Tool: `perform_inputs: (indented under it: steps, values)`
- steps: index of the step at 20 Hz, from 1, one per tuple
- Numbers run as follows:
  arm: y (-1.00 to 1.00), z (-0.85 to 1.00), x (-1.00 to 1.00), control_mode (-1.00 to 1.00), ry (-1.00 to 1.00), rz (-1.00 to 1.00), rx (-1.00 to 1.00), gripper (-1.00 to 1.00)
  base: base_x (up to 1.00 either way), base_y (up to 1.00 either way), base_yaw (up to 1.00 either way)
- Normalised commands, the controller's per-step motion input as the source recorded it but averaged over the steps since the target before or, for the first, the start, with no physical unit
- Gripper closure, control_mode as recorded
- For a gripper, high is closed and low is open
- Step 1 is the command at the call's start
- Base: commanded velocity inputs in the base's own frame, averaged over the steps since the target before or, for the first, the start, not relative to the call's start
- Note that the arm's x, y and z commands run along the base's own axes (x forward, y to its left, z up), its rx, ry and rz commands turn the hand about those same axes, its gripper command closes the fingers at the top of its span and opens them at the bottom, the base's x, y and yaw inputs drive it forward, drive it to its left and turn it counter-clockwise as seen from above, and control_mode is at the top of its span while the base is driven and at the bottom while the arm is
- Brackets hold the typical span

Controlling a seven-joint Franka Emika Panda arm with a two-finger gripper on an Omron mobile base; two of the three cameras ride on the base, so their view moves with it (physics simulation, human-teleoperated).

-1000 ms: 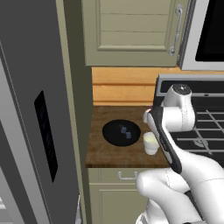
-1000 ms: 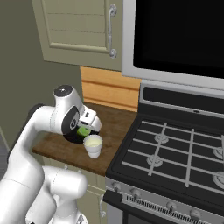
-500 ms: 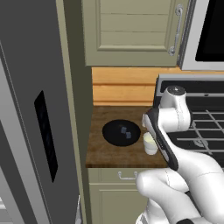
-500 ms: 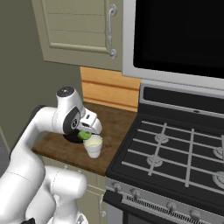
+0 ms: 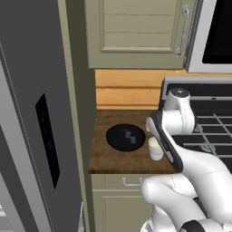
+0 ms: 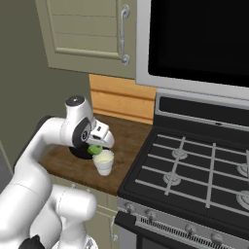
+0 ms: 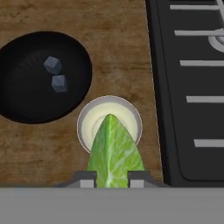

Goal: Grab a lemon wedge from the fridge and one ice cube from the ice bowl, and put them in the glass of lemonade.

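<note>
Lemon wedge (image 7: pixel 114 153) pinched in narrowly parted jaws, above the glass of lemonade (image 7: pixel 110 124) (black ice bowl (image 7: pixel 26 109) beside).

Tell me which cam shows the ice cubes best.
Hand view: it shows the ice bowl from above, and both ice cubes are distinct grey blocks. The left base view shows them as small faint specks in the bowl. In the right base view the arm hides the bowl's inside.

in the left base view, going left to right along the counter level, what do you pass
fridge → ice bowl with two ice cubes → glass of lemonade → stove
</note>
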Motion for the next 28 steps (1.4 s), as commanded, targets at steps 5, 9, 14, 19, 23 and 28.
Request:
perform_inputs:
  steps: [5,9,14,19,23,28]
  values:
    - [0.01,-0.06,0.2,-1.0,0.0,0.0,0.0,1.0,0.0,0.0,0.0]
    - [0.0,-0.07,0.36,-1.0,0.0,0.0,0.0,1.0,0.0,0.0,0.0]
    - [0.0,-0.06,0.49,-1.0,0.0,0.0,0.0,1.0,0.0,0.0,0.0]
    - [0.0,-0.2,-0.05,-1.0,-0.05,0.0,0.0,1.0,0.0,0.0,0.0]
    - [0.0,-0.03,-0.08,-1.0,0.0,0.0,0.0,1.0,0.0,0.0,0.0]
    - [0.0,-0.22,-0.06,-1.0,-0.02,0.0,0.0,1.0,0.0,0.0,0.0]
